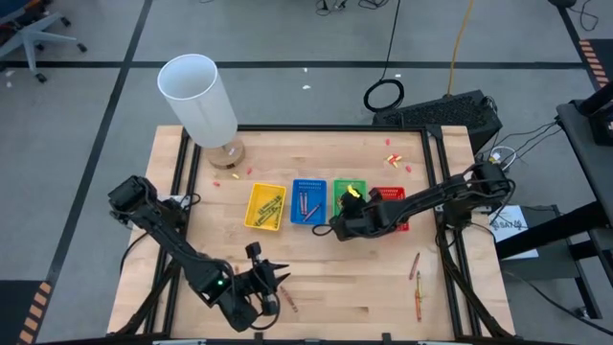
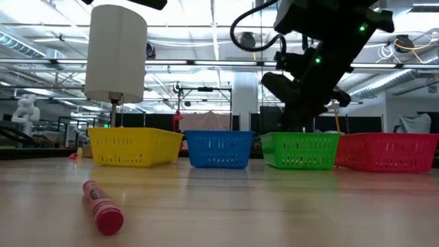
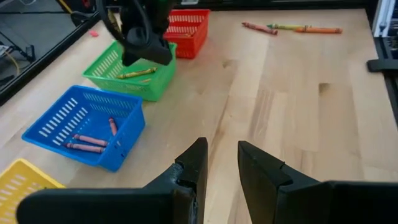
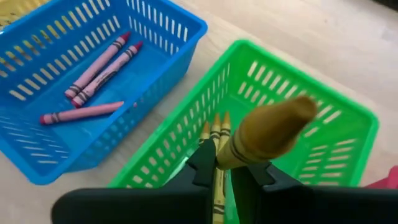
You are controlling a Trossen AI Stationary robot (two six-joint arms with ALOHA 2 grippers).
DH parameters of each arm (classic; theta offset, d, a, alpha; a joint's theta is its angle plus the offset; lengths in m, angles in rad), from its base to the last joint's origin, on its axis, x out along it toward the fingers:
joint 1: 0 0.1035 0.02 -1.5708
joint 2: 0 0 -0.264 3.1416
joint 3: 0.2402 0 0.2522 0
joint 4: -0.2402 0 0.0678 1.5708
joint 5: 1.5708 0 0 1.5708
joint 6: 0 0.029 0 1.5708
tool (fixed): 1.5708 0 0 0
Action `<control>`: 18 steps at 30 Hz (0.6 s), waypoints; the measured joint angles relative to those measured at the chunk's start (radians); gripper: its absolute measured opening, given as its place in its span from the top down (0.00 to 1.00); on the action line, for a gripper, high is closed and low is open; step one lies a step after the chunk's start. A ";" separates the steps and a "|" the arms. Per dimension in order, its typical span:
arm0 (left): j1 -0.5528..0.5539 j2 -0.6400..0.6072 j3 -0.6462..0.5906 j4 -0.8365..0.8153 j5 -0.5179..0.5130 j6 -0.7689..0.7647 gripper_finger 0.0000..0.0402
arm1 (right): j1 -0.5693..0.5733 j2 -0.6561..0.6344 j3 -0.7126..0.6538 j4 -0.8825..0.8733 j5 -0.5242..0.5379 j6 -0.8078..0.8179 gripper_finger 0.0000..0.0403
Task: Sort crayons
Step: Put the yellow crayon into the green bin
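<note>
Right gripper (image 4: 217, 167) pinches a waxy olive-yellow crayon (image 4: 264, 134) over the slotted green plastic tray (image 4: 348, 121) (similar crayons inside); blue tray (image 4: 180, 25) holds three pinkish crayons (image 4: 93, 71). Left gripper (image 3: 217, 163) narrowly parted, empty.

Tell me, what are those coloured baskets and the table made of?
The green basket and blue basket look like moulded plastic: thin slotted walls with a slight gloss. The table looks like wood, probably butcher block: pale glued strips with visible grain and a smooth, low sheen.
</note>
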 joint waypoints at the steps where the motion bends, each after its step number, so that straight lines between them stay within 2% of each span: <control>1: -0.001 0.000 0.000 0.000 0.001 0.000 0.78 | 0.000 0.007 0.000 0.000 -0.001 0.006 0.96; 8: 0.004 0.002 0.000 -0.001 0.003 0.005 0.78 | -0.001 0.037 0.000 -0.002 0.014 0.070 0.92; 18: 0.007 0.046 0.000 0.009 0.062 0.006 0.78 | 0.012 0.037 0.011 -0.004 -0.010 0.072 0.74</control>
